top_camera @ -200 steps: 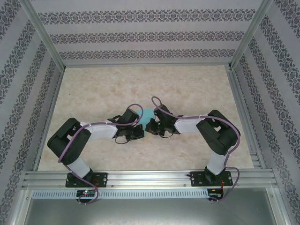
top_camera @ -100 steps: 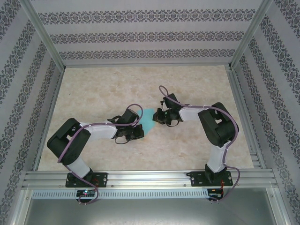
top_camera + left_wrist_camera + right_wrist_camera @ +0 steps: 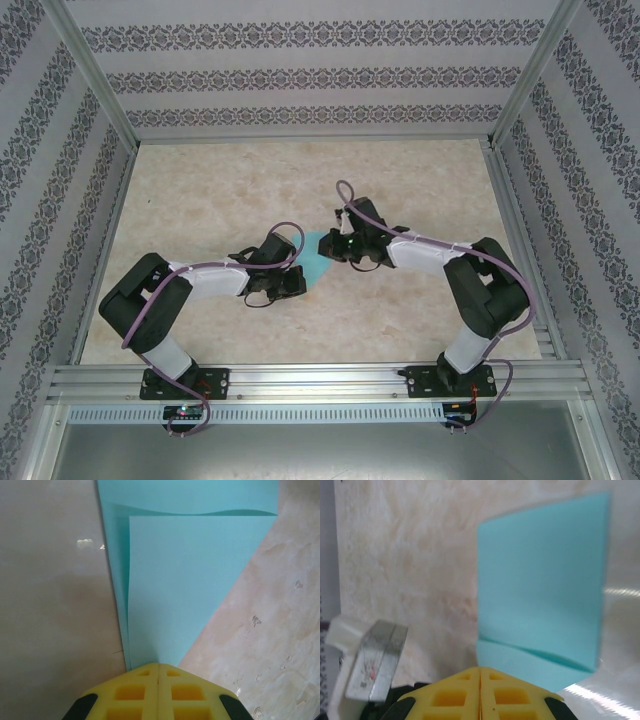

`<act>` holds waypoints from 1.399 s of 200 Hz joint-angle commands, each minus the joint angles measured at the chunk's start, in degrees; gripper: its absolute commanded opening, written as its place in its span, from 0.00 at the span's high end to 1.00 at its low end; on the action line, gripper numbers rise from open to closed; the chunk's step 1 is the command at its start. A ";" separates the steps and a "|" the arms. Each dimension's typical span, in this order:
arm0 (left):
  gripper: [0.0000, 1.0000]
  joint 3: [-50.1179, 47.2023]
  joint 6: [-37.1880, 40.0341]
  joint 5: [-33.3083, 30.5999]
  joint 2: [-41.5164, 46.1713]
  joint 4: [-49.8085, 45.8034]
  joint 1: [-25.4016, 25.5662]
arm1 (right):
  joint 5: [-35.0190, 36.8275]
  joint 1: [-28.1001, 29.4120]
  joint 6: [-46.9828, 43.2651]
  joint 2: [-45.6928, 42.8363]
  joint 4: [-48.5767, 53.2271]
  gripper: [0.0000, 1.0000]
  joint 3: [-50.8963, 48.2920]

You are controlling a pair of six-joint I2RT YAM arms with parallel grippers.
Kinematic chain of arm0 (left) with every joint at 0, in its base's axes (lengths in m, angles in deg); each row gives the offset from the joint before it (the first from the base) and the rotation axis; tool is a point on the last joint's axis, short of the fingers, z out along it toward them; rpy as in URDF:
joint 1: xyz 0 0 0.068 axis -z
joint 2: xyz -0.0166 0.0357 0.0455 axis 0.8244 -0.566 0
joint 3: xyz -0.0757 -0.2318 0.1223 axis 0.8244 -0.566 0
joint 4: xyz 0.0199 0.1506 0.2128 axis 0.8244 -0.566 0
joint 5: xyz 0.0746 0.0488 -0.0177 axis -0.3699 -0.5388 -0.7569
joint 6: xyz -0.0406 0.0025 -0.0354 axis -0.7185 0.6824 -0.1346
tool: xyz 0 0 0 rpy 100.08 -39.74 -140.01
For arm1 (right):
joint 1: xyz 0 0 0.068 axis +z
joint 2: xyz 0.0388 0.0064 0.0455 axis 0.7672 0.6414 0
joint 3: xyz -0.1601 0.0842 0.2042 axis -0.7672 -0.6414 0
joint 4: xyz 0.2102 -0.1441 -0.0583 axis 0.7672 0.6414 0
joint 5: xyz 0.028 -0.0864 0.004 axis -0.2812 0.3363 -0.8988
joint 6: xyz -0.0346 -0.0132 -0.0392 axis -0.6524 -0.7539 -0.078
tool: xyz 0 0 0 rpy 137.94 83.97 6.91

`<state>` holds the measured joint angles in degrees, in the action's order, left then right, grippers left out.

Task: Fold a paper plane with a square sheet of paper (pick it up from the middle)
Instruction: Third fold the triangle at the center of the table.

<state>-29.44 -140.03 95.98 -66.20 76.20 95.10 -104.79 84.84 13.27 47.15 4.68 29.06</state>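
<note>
Plainly the turquoise paper sheet (image 3: 318,262) is light, thin and limp. It will buckle or tear if dragged, and its creases should hold only if pressed flat, so I judge it best taken at a folded edge or corner, where the doubled layers are stiffer. It lies partly folded on the table (image 3: 220,190), between the two arms. In the left wrist view an upper layer lies over a lower one, narrowing to a tip. The left gripper (image 3: 159,666) has its jaws pressed together on that tip. The right gripper (image 3: 480,670) also has its jaws together, but the sheet's doubled edge lies beyond and below them, so nothing is pinched there. Seen from above, the left gripper (image 3: 297,282) is at the sheet's near left and the right gripper (image 3: 336,250) at its far right. A second ago the right gripper sat lower, covering much of the paper. It has since gone to the far side with its elbow swung outward, and the left arm has barely shifted.
</note>
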 commanded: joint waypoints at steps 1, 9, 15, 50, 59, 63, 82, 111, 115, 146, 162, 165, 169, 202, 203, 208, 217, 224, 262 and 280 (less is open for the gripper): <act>1.00 -1.74 0.16 -4.23 -1.83 -9.37 0.64 | -1.18 2.19 2.59 3.38 -2.55 0.92 -1.80; 1.00 -1.69 0.12 -4.16 -1.84 -9.37 0.60 | -1.41 2.72 2.98 4.62 -3.12 0.93 -1.67; 1.00 -1.74 0.12 -4.11 -1.87 -9.37 0.64 | -1.66 3.15 3.16 5.37 -3.40 0.94 -1.47; 1.00 -1.77 0.12 -4.20 -1.82 -9.72 0.59 | -0.65 2.84 2.54 8.59 -3.25 1.00 -0.66; 1.00 -1.81 0.12 -4.32 -1.83 -9.89 0.59 | -0.29 2.38 2.22 8.96 -3.18 1.00 -0.74; 1.00 -1.80 0.12 -4.32 -1.83 -9.90 0.60 | -0.07 2.08 2.01 9.24 -3.01 1.00 -0.79; 1.00 -1.97 0.12 -4.35 -1.91 -10.39 0.59 | 0.97 0.76 0.55 9.91 -1.96 1.00 -0.97; 1.00 -2.59 -0.54 -3.74 -1.94 -10.21 0.55 | 3.15 -3.50 -2.06 10.44 -1.29 1.00 -2.43; 1.00 -2.70 -0.62 -3.59 -1.92 -10.02 0.66 | 3.50 -4.25 -2.40 10.52 -1.42 1.00 -2.61; 1.00 -3.40 -0.82 -3.40 -1.56 -9.56 0.55 | 3.59 -9.36 -3.93 10.10 -1.30 1.00 -2.73; 1.00 -3.40 -0.55 -3.36 -1.47 -9.48 0.61 | 4.29 -10.12 -5.02 8.25 0.49 1.00 -1.65; 1.00 -3.30 -0.46 -3.32 -1.45 -9.51 0.60 | 4.46 -10.13 -5.14 7.69 0.89 1.00 -1.49; 1.00 -3.20 -0.29 -3.24 -1.39 -9.53 0.62 | 4.60 -10.14 -5.23 6.95 1.28 1.00 -1.30; 1.00 -1.17 2.03 -2.58 0.02 -9.84 0.59 | 5.06 -9.29 -4.00 -1.01 2.92 1.00 -2.15; 1.00 -1.07 2.17 -2.58 0.11 -9.87 0.59 | 5.07 -9.23 -3.97 -1.25 2.93 1.00 -2.20; 1.00 -0.47 2.73 -2.45 0.65 -9.98 0.58 | 5.09 -8.90 -3.60 -2.34 2.94 1.00 -2.68; 0.98 0.85 3.65 -2.28 1.80 -10.07 0.55 | 5.22 -8.28 -3.12 -3.93 2.99 1.00 -3.44; 0.96 1.89 4.19 -2.30 2.72 -10.02 0.59 | 5.18 -7.80 -2.68 -4.96 3.34 0.98 -3.94; 0.89 6.62 6.02 -5.62 6.05 -9.62 0.58 | 3.94 -5.25 0.76 -6.75 1.82 0.76 -6.59; 0.90 8.50 6.69 -9.36 5.15 -10.33 0.55 | 2.84 -3.98 2.74 -6.17 0.21 0.68 -6.85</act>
<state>-24.24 -136.05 92.07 -61.85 67.99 95.08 -101.27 79.40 13.03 40.90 6.73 23.64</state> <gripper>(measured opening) 0.109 0.276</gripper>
